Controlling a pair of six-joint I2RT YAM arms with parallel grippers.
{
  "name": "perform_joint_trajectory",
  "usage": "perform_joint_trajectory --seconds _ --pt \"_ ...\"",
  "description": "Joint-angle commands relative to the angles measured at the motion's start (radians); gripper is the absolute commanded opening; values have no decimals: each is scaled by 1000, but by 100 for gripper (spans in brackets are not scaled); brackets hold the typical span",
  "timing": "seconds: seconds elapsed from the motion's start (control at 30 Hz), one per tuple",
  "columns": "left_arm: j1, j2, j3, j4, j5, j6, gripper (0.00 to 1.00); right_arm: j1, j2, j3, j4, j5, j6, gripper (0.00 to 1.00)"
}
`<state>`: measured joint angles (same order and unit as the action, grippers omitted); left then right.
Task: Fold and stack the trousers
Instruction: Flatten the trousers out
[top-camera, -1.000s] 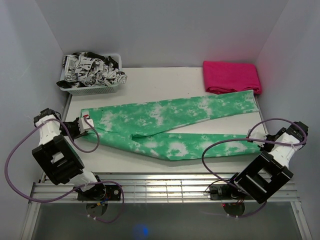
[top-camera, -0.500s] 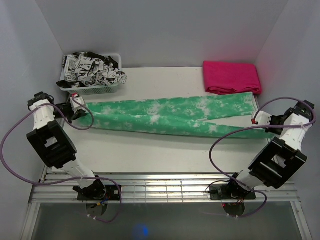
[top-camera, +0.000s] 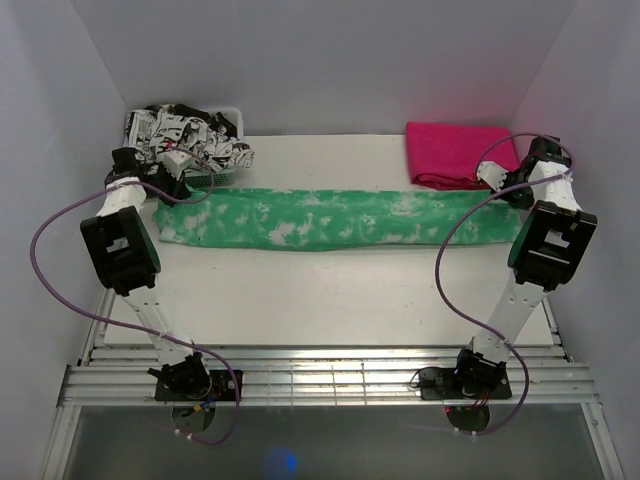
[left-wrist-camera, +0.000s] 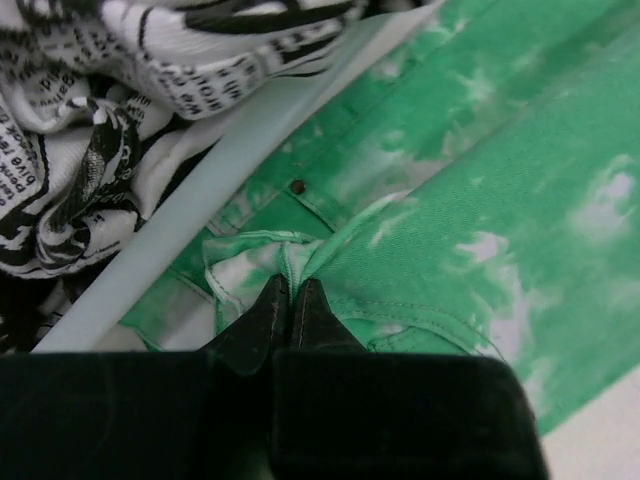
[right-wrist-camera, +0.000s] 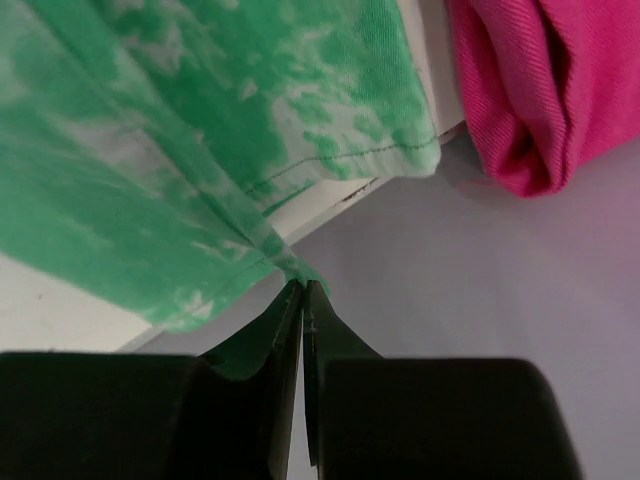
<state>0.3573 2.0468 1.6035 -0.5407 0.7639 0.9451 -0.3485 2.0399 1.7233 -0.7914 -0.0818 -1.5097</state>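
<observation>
Two grippers hold the green trousers (top-camera: 330, 220), folded lengthwise across the middle of the top view. The left gripper (left-wrist-camera: 290, 297) is clenched on the waistband, the right gripper (right-wrist-camera: 302, 292) on a thin hem corner. That slight pinch may slip, and the waistband could snag the basket (left-wrist-camera: 160, 250) rim just beside it.

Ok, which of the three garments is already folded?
The pink garment at the far right. The green tie-dye trousers lie stretched out between the left hand and right hand, and the black-and-white garment sits crumpled in the basket.
</observation>
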Motion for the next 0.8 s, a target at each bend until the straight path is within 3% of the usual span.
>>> perform_joint_trajectory --seconds 0.0,0.07,0.13,0.23,0.33,0.47,0.63,0.77 --pt "-11 15 29 261 -159 -230 7 25 42 76 24 111 147 8" --pt "-20 45 51 266 -201 -284 34 45 37 18 72 138 151 8" --pt "-15 49 108 214 -186 -319 44 60 28 -43 102 171 155 8" --pt "11 12 156 4 -77 -309 55 62 2 -68 97 162 172 8" --pt "78 -65 115 -138 -26 -368 56 65 -30 -108 92 152 177 8" --pt "130 -102 61 -212 -52 -417 56 71 -58 -120 98 148 177 8" --pt "161 -27 24 -232 -129 -515 51 75 -41 -93 94 166 189 8" --pt "175 6 9 -168 -143 -588 54 75 -32 -74 77 166 197 8"
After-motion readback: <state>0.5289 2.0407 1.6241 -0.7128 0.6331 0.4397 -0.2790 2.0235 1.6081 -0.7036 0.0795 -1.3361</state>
